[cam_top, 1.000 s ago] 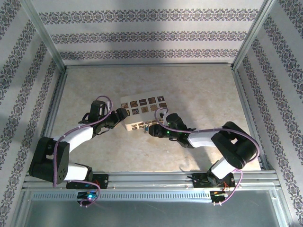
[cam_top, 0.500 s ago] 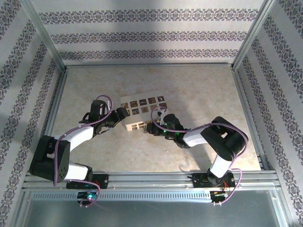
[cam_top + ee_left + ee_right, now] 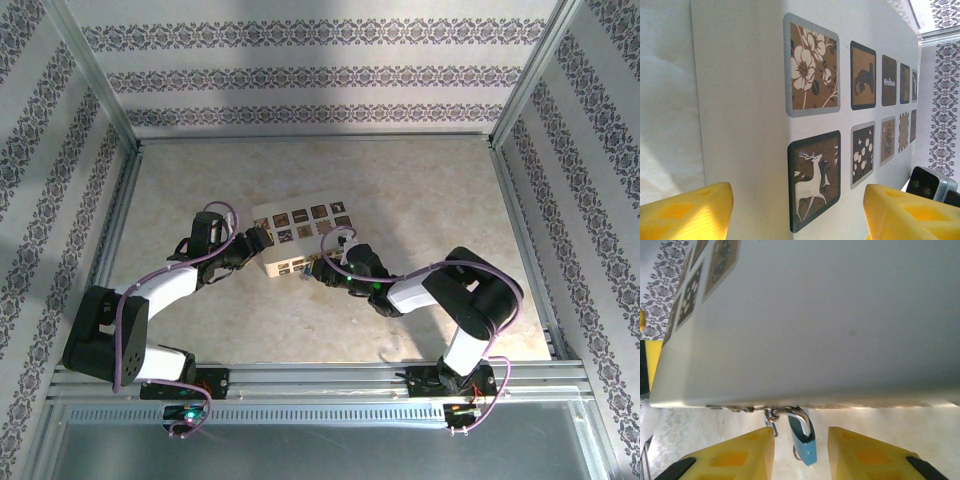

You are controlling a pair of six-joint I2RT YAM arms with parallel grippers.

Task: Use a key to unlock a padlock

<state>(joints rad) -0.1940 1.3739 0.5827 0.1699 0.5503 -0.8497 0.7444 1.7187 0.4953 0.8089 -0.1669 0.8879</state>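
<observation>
Marbled table [image 3: 420, 190], patterned walls around it. Over the last second the right gripper [image 3: 800, 454] has pushed in toward the 6 o'clock face of the cream box [image 3: 815, 315]. Its fingers sit moderately apart, straddling the blue padlock [image 3: 804, 441], which hangs there untouched. The left gripper [image 3: 797, 205] stays spread wide at the box's 9 o'clock end. I cannot make out the key, so the unlocking has probably not begun.

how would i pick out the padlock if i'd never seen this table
Find the cream box with dark picture tiles in the middle of the table. At its near edge sits the padlock. It is tiny, with a blue body and a thin silvery shackle, unlike the big cream box.
</observation>
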